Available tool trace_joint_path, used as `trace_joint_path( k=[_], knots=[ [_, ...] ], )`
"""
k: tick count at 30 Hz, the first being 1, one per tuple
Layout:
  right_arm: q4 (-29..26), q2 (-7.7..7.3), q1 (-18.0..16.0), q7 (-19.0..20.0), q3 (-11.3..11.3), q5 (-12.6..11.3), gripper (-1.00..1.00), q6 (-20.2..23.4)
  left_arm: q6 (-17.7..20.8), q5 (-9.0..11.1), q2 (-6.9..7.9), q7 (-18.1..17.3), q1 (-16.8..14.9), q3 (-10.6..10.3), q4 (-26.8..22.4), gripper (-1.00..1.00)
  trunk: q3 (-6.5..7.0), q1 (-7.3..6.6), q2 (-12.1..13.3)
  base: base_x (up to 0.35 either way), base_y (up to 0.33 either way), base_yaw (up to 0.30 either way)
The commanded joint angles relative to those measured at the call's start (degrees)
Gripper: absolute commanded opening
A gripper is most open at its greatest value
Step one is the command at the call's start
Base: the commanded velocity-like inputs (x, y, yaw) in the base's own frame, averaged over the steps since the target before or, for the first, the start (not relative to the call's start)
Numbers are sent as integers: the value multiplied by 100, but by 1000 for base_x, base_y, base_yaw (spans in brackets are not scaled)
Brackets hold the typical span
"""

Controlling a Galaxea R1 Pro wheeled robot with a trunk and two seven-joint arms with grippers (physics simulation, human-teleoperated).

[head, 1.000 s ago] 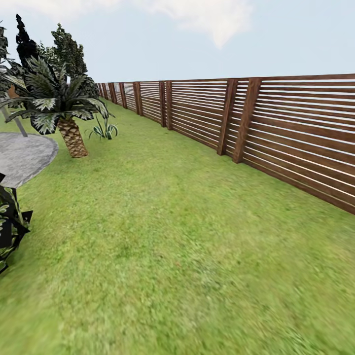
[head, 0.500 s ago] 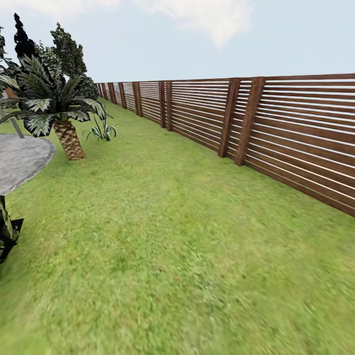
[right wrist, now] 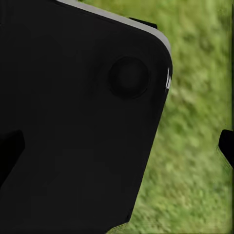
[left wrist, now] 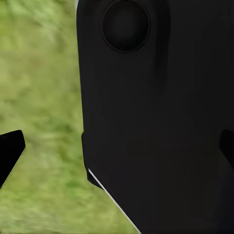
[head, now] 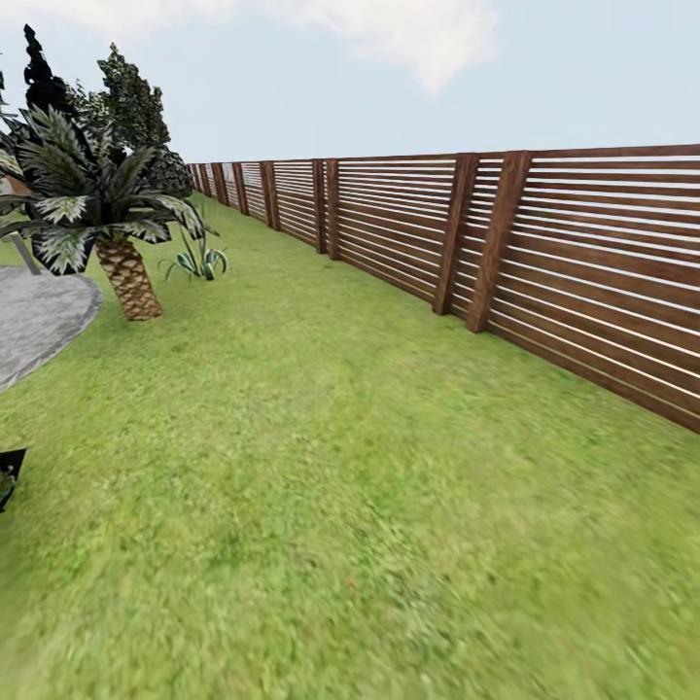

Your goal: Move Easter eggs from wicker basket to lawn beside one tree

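The lawn (head: 321, 467) spreads ahead in the head view, short green grass with yellowish patches. The Easter eggs and the wicker basket are out of view. Dark-leaved trees (head: 134, 97) rise far off at the back left, behind a palm. In the left wrist view my left gripper (left wrist: 119, 151) is open, its dark fingertips (left wrist: 10, 153) wide apart at the picture's edges, with a black part of the robot and grass beyond. My right gripper (right wrist: 118, 148) is likewise open, one fingertip (right wrist: 226, 146) over grass. Neither gripper holds anything.
A brown horizontal-slat fence (head: 544, 253) runs along the right side into the distance. A short palm with a rough brown trunk (head: 126, 277) stands at the left, a small spiky plant (head: 199, 261) beside it. The grey paved patio (head: 34, 316) lies at the left edge.
The whole head view has shifted: palm, patio and fence posts slid sideways as the camera moved. The dark leaves at the lower left have almost left the picture.
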Motion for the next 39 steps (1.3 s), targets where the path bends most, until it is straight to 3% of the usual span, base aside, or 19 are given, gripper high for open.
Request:
trace_joint_path(
  k=[1,39],
  knots=[
    [4,-3,-3,0,23,14,100,-16,-1,1,0,2,0,-1,-5,100,-4,3,-2,325,0,0],
    [-6,-55,-3,-35,26,39,100,-16,-3,-13,0,2,0,-3,-5,100,-4,3,-2,325,0,0]
  ],
)
